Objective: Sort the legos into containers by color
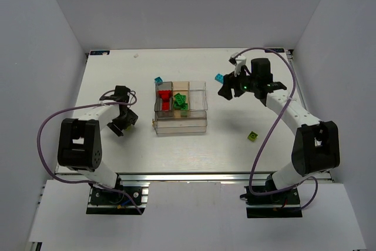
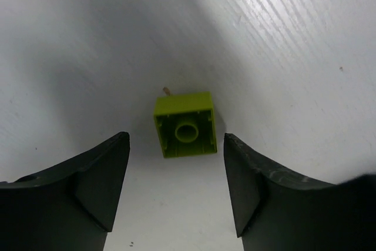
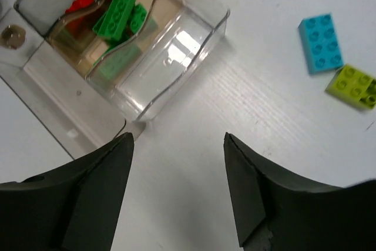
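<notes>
Left gripper [image 2: 176, 139], fingers apart, straddles a small lime-yellow plastic brick [image 2: 184, 124] lying hollow side up on the white table [image 2: 282, 39], centre frame in the left wrist view. Good practice would be to lower until the pads flank the brick's flat sides, then close squarely. Right gripper [image 3: 177, 139], also apart and empty, hangs near a corner of the clear compartmented plastic box [image 3: 200, 33]. This box holds red bricks [image 1: 165, 97] and green bricks [image 1: 180, 102], mid-frame overhead. White walls [image 1: 47, 22] enclose the faintly grained tabletop.
</notes>
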Controlling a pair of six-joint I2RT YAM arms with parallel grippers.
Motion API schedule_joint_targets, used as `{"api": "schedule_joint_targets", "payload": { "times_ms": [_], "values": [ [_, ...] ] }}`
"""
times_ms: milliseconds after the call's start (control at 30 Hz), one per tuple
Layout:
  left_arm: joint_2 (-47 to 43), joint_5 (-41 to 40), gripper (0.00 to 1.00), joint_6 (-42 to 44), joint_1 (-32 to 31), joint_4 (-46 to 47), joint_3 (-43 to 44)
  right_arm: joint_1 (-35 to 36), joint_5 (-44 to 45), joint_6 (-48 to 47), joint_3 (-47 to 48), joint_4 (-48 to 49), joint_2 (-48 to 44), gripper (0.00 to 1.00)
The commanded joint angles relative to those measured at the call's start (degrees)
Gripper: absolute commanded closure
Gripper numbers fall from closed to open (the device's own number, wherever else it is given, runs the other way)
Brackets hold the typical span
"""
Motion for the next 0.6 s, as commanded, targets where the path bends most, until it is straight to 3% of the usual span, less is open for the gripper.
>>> {"api": "schedule_joint_targets", "payload": {
  "times_ms": [0, 133, 267, 300, 367, 400, 433, 567],
  "values": [
    [1.0, 1.1, 0.26, 2.3, 0.9, 3.5, 2.2, -1.3, -4.7, -1.5, -2.3, -0.3, -3.6, 0.32],
    [1.9, 1.7, 0.5, 3.0, 1.4, 4.6, 3.6, -3.0, -4.6, -2.6, -4.1, -2.1, -4.9, 0.63],
    [1.1, 2.5, 0.59, 4.1, 2.0, 5.3, 3.2, -4.8, -5.6, -3.9, -4.8, -4.4, -5.4, 0.66],
    [0.8, 3.6, 0.66, 4.7, 2.0, 5.7, 3.2, -5.6, -5.6, -4.1, -4.8, -4.9, -5.6, 0.67],
    [-1.8, 5.9, 0.72, 9.2, 0.7, 6.9, 3.6, -6.4, -4.3, -4.7, -4.9, -6.5, -5.9, 0.74],
    [-3.2, 8.0, 0.81, 12.2, 0.2, 10.9, 3.6, -6.6, -3.2, -4.6, -4.8, -6.9, -5.9, 0.8],
    [-5.0, 14.5, 0.83, 15.0, 0.2, 13.1, 3.6, -7.3, -1.8, -4.4, -4.8, -7.5, -5.8, 0.98],
    [-13.3, 28.0, 0.87, 20.6, -1.3, 26.7, 1.0, -8.9, 4.1, -4.5, -3.8, -11.8, -4.6, 1.0]
  ]
}}
